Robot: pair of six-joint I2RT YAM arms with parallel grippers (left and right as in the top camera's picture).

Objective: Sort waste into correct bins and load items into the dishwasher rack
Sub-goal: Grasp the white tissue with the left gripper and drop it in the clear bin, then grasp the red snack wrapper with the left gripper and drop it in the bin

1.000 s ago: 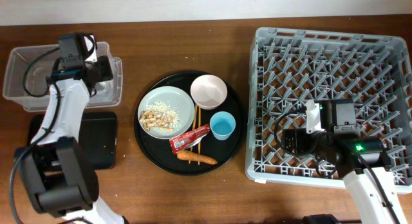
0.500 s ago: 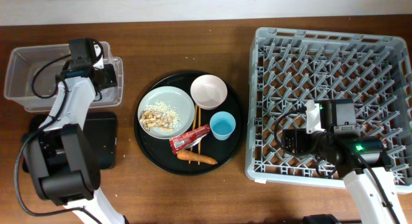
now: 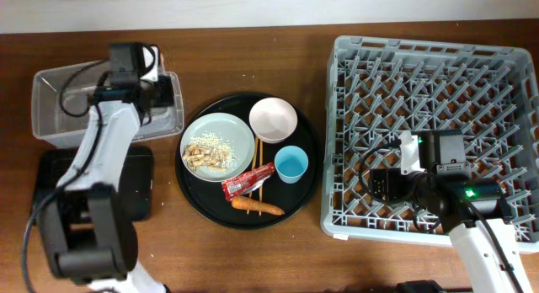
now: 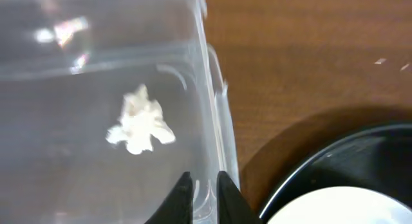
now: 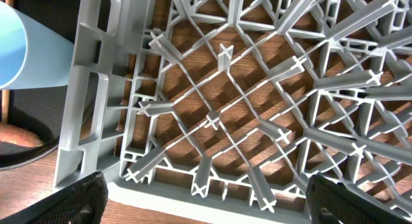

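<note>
My left gripper (image 3: 167,96) is slightly open and empty, by the inside of the right wall of the clear tub (image 3: 59,116); in the left wrist view the tub's wall (image 4: 209,130) sits at the right finger. A crumpled white tissue (image 4: 140,121) lies inside the tub. The shallow black tray (image 3: 135,183) lies in front of the tub. The grey-green plate (image 3: 229,129) holds beige scraps (image 3: 206,154). The bowl (image 3: 273,119), blue cup (image 3: 291,164), chopsticks (image 3: 260,150), red wrapper (image 3: 248,182) and carrot (image 3: 257,206) lie beside it. My right gripper (image 3: 387,185) is open and empty over the grey rack (image 3: 438,74).
The plate, bowl, cup, wrapper, carrot and chopsticks all rest on a large round black tray (image 3: 198,196) between the tub and the rack. The right wrist view shows the rack's front-left corner (image 5: 96,121), the cup (image 5: 26,53) and the carrot (image 5: 16,137).
My left gripper has moved to the right against the clear tub's wall, pushing the tub towards the round black tray. The right arm has not moved.
</note>
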